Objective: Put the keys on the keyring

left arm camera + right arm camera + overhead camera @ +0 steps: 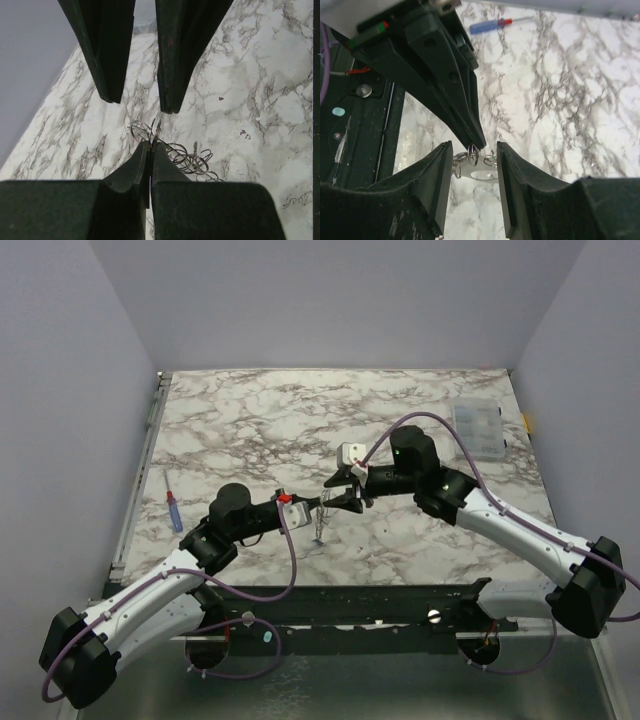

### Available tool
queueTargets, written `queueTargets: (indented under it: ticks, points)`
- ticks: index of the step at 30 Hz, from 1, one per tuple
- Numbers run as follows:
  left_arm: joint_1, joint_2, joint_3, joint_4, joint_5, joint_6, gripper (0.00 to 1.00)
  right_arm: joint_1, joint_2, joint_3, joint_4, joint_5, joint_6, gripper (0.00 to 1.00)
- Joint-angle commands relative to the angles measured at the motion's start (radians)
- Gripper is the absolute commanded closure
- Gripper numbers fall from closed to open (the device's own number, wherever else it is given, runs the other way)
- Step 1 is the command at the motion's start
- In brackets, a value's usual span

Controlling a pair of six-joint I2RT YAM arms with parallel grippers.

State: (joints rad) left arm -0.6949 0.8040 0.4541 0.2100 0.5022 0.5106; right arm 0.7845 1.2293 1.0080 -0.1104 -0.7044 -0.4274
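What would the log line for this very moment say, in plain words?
left gripper: shut on thin silvery metal keyring | right gripper: open, fingers flanking ring

White-shelled left arm [150, 600] and right arm [520, 530], black joints [232, 505], purple cables [293, 570] (jaws matte black).

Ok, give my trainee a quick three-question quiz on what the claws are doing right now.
1. True or false: the right claw is shut on the keyring.
2. Which claw pinches the keyring? A) left claw B) right claw C) neither
3. What tool lies near the left edge of the marble table in the top view?
Key: 1 false, it is open, with one finger on each side of the ring; 2 A; 3 a blue-and-red screwdriver.
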Motion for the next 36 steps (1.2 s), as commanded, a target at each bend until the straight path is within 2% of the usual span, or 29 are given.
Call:
queueTargets:
  ticks: [1, 21, 32, 36]
  points:
    - [0.002, -0.002, 0.037, 0.000, -0.024, 0.009, 1.00, 0.006, 0.035, 0.022, -0.106, 0.028, -0.037, 0.52]
    - [0.003, 0.010, 0.041, 0.000, -0.007, -0.003, 1.00, 0.007, 0.069, -0.034, 0.001, -0.009, -0.034, 0.58]
    - [0.002, 0.008, 0.041, 0.000, -0.006, -0.006, 1.00, 0.016, 0.091, -0.035, 0.012, -0.028, -0.029, 0.64]
    - [0.002, 0.008, 0.041, -0.001, -0.006, -0.005, 1.00, 0.018, 0.091, -0.035, 0.013, -0.023, -0.031, 0.70]
